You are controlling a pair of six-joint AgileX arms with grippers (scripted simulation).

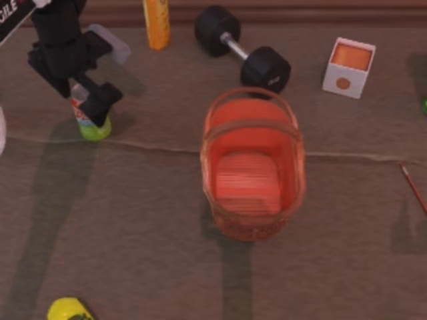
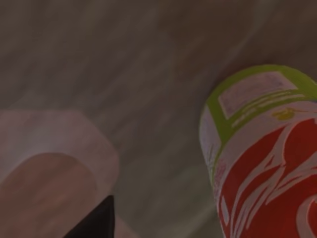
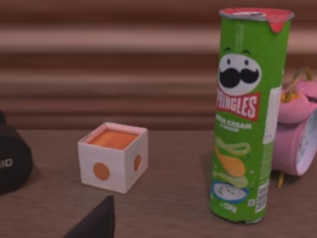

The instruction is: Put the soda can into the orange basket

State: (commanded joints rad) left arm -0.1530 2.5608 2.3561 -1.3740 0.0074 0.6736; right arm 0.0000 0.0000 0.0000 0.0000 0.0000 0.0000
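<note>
The small cylindrical red-and-lime soda can (image 1: 90, 123) stands upright at nine o'clock of the oval woven orange basket (image 1: 253, 163), the left gripper (image 1: 90, 100) over it; whether it clamps the can, I cannot tell.

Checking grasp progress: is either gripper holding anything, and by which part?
Cannot be told: the left gripper is at the red-and-green soda can, its upper part hidden.

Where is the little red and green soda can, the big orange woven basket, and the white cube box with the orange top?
red and green soda can (image 1: 93, 128), top view, green lower side.
orange woven basket (image 1: 293, 190), top view, right rim.
white cube box (image 1: 348, 67), top view, orange top.
</note>
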